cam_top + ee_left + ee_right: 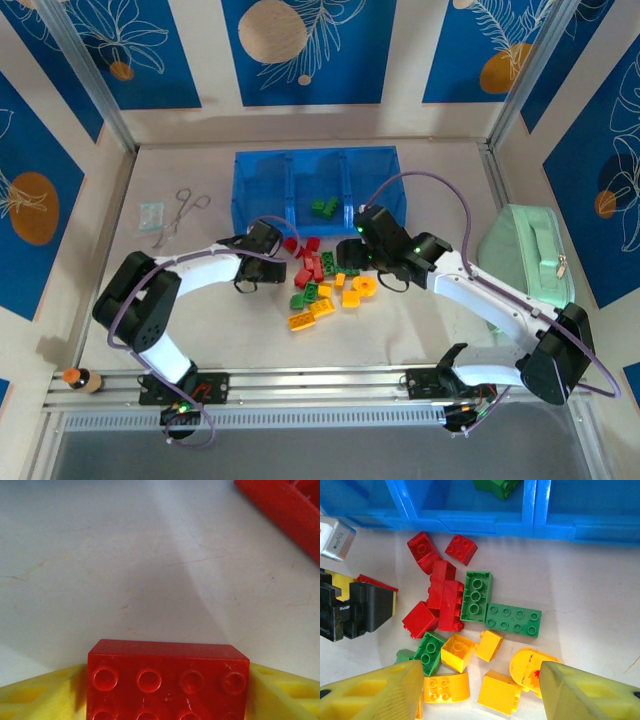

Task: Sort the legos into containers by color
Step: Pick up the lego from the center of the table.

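My left gripper (268, 272) sits left of the pile, closing on a red lego (168, 680) between its yellow fingers (35, 695) just above the table. Another red lego (287, 512) lies ahead of it to the right. My right gripper (480, 690) hangs open above the pile (325, 285), its fingertips either side of the yellow legos (457, 652). Red legos (442, 592) and green legos (512, 620) lie just beyond them. The blue tray of containers (262, 185) stands behind the pile, with green legos (324, 207) in its middle compartment.
A mint-green zippered case (525, 260) lies at the right, beside the right arm. Scissors-like forceps (180, 212) and a small plastic bag (151, 215) lie at the left. A metal rail (320, 385) runs along the near edge, with a small bottle (80, 379) at its left end.
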Robot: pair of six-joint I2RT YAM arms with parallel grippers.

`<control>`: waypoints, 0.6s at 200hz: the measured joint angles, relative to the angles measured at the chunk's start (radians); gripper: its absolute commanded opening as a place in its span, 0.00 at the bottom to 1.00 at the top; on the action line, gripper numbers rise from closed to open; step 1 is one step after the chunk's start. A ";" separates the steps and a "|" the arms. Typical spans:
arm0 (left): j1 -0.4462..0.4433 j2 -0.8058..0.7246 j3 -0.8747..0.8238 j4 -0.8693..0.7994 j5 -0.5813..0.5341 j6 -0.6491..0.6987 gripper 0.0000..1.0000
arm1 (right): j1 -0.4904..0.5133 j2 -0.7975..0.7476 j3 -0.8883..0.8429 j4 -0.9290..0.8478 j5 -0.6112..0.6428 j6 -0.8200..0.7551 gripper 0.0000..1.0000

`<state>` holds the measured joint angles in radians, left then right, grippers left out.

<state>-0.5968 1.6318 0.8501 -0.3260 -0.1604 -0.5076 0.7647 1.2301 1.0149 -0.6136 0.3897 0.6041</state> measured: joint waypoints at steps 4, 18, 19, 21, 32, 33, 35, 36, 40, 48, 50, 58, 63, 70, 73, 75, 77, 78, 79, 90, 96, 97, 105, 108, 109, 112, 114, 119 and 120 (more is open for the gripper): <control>-0.001 0.000 0.000 -0.001 -0.005 0.005 0.69 | 0.000 -0.002 -0.003 0.001 0.000 0.000 0.63; -0.004 0.001 0.002 -0.005 -0.013 0.011 0.63 | -0.003 -0.006 -0.013 0.000 0.000 0.003 0.63; -0.005 0.001 0.003 -0.005 -0.014 0.008 0.62 | -0.004 -0.008 -0.014 0.000 0.000 0.003 0.63; -0.006 0.001 0.004 -0.007 -0.017 0.010 0.61 | -0.004 -0.008 -0.015 0.000 0.000 0.003 0.63; -0.008 0.001 0.009 -0.013 -0.021 0.011 0.59 | -0.007 -0.012 -0.020 0.000 0.000 0.005 0.63; -0.009 0.001 0.009 -0.014 -0.022 0.011 0.59 | -0.008 -0.013 -0.021 0.000 0.000 0.006 0.63; -0.009 0.001 0.010 -0.014 -0.023 0.013 0.59 | -0.008 -0.013 -0.021 0.001 0.000 0.007 0.63; -0.009 0.001 0.010 -0.015 -0.023 0.014 0.59 | -0.008 -0.014 -0.021 0.000 0.000 0.006 0.63; -0.010 0.001 0.010 -0.015 -0.025 0.013 0.59 | -0.009 -0.016 -0.023 0.001 0.000 0.007 0.63; -0.010 0.000 0.011 -0.016 -0.027 0.013 0.57 | -0.012 -0.021 -0.028 0.001 0.000 0.007 0.63; -0.010 0.000 0.012 -0.017 -0.028 0.012 0.57 | -0.013 -0.022 -0.029 0.002 0.000 0.007 0.63; -0.010 -0.004 0.016 -0.025 -0.032 0.013 0.57 | -0.015 -0.028 -0.035 0.001 0.000 0.007 0.63; -0.010 -0.008 0.020 -0.032 -0.036 0.014 0.57 | -0.016 -0.032 -0.040 0.001 0.000 0.007 0.63; -0.010 -0.016 0.030 -0.044 -0.042 0.018 0.56 | -0.019 -0.037 -0.047 0.001 0.000 0.008 0.63; -0.010 -0.021 0.036 -0.050 -0.044 0.020 0.56 | -0.019 -0.040 -0.051 0.000 0.000 0.009 0.63; -0.010 -0.022 0.040 -0.053 -0.045 0.020 0.56 | -0.020 -0.042 -0.054 0.001 0.000 0.010 0.63; -0.010 -0.025 0.045 -0.058 -0.047 0.020 0.56 | -0.021 -0.043 -0.056 0.002 0.000 0.011 0.63; -0.010 -0.026 0.047 -0.060 -0.047 0.021 0.56 | -0.021 -0.043 -0.057 0.002 0.000 0.011 0.63; -0.009 -0.028 0.052 -0.063 -0.048 0.022 0.56 | -0.021 -0.045 -0.059 0.001 0.000 0.011 0.63; -0.005 -0.039 0.089 -0.079 -0.054 0.031 0.56 | -0.023 -0.053 -0.074 0.001 0.000 0.015 0.63; 0.000 -0.043 0.114 -0.084 -0.055 0.038 0.56 | -0.023 -0.058 -0.084 0.003 -0.001 0.018 0.63; 0.001 -0.043 0.116 -0.084 -0.055 0.038 0.56 | -0.023 -0.058 -0.085 0.003 -0.001 0.019 0.63; 0.008 -0.047 0.148 -0.085 -0.055 0.045 0.56 | -0.023 -0.063 -0.099 0.004 -0.001 0.023 0.62; 0.010 -0.047 0.160 -0.086 -0.055 0.047 0.56 | -0.023 -0.066 -0.103 0.003 -0.001 0.026 0.62; 0.011 -0.047 0.163 -0.086 -0.055 0.047 0.56 | -0.023 -0.066 -0.105 0.004 -0.001 0.027 0.62; 0.013 -0.047 0.175 -0.086 -0.055 0.048 0.56 | -0.023 -0.068 -0.109 0.005 -0.001 0.027 0.63; 0.016 -0.047 0.183 -0.087 -0.055 0.050 0.56 | -0.023 -0.069 -0.113 0.005 -0.001 0.029 0.63; 0.022 -0.047 0.203 -0.086 -0.055 0.055 0.56 | -0.023 -0.074 -0.122 0.006 -0.001 0.033 0.62; 0.023 -0.047 0.206 -0.086 -0.055 0.055 0.56 | -0.023 -0.075 -0.124 0.006 -0.001 0.034 0.62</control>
<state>-0.5735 1.5848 1.0561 -0.4122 -0.2150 -0.4526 0.7418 1.1553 0.8913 -0.6071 0.3885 0.6376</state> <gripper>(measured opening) 0.613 0.626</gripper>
